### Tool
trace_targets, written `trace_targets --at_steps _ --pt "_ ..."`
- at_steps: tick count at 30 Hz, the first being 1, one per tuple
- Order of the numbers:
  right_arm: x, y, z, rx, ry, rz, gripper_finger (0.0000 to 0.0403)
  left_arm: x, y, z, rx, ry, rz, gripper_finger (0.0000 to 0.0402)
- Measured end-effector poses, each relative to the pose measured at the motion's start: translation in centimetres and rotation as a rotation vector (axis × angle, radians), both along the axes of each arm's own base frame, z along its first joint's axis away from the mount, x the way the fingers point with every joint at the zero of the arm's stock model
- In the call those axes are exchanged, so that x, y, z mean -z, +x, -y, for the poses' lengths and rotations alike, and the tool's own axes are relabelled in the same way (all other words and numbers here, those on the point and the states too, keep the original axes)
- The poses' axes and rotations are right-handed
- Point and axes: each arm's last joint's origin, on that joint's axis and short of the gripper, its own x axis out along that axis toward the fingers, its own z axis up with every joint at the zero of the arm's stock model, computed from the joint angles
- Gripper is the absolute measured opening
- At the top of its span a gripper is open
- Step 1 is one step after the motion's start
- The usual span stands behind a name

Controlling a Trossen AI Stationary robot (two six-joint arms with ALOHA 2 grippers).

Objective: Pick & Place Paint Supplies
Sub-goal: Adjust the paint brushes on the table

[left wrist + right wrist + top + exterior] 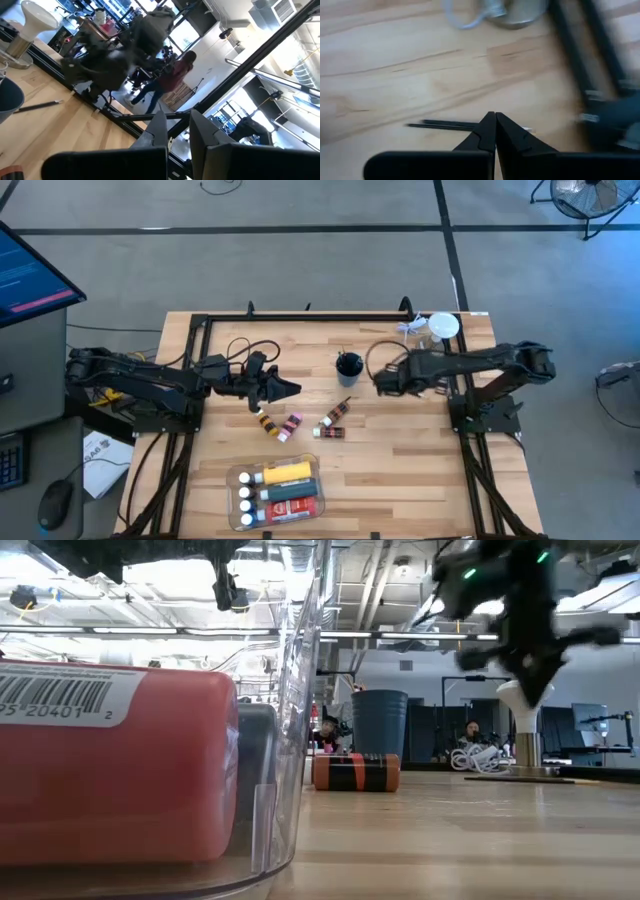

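Observation:
Four small paint tubes (300, 424) lie loose on the wooden table (420, 460) near its middle; one red-and-black tube (355, 772) shows in the low view. A clear tray (236, 478) at the near edge holds a yellow bottle (287, 472) and green and red tubes. Two thin dark brushes lie flat on the wood below my right gripper (380, 384), which is shut, empty, tilted down and right of a dark cup (348, 366). My left gripper (290, 388) hovers shut and empty, left of the cup and above the tubes.
A metal lamp with a white bulb (443, 327) and a light cable stand at the table's far right corner. A black frame (300, 316) runs along the far edge. Bare wood lies to the right of the tray, near the front edge.

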Motion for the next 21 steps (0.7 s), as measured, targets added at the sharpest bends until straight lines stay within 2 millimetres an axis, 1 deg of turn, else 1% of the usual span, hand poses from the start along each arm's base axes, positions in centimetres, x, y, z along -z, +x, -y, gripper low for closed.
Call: trace_targets --at_steps 2,4,8,13,15,18,21 --pt "1.2 0.8 1.1 -0.026 0.015 0.034 0.0001 0.0 0.0 0.0 0.003 0.0 0.0 0.0002" --pt "2.2 1.4 2.2 -0.024 0.02 0.033 0.0 0.0 0.0 0.0 0.003 -0.001 0.0 0.0002" --pt "4.0 1.2 4.1 0.063 0.033 -0.06 0.0 0.0 0.0 0.0 0.019 -0.028 -0.003 0.0002" --pt "6.9 0.4 6.1 0.085 0.118 -0.143 0.0 0.0 0.0 0.1 0.041 -0.051 -0.005 0.0002" --pt "7.9 0.1 6.7 0.108 0.147 -0.132 0.0 -0.2 -0.1 0.1 0.042 -0.052 0.002 0.0002" --pt "9.0 -0.3 7.6 0.13 0.2 -0.042 0.0 -0.3 -0.2 0.1 0.044 -0.062 0.008 0.0002" --pt "9.1 -0.7 7.9 0.144 0.215 0.002 0.0 -0.4 -0.3 0.1 0.044 -0.063 0.013 0.0002"
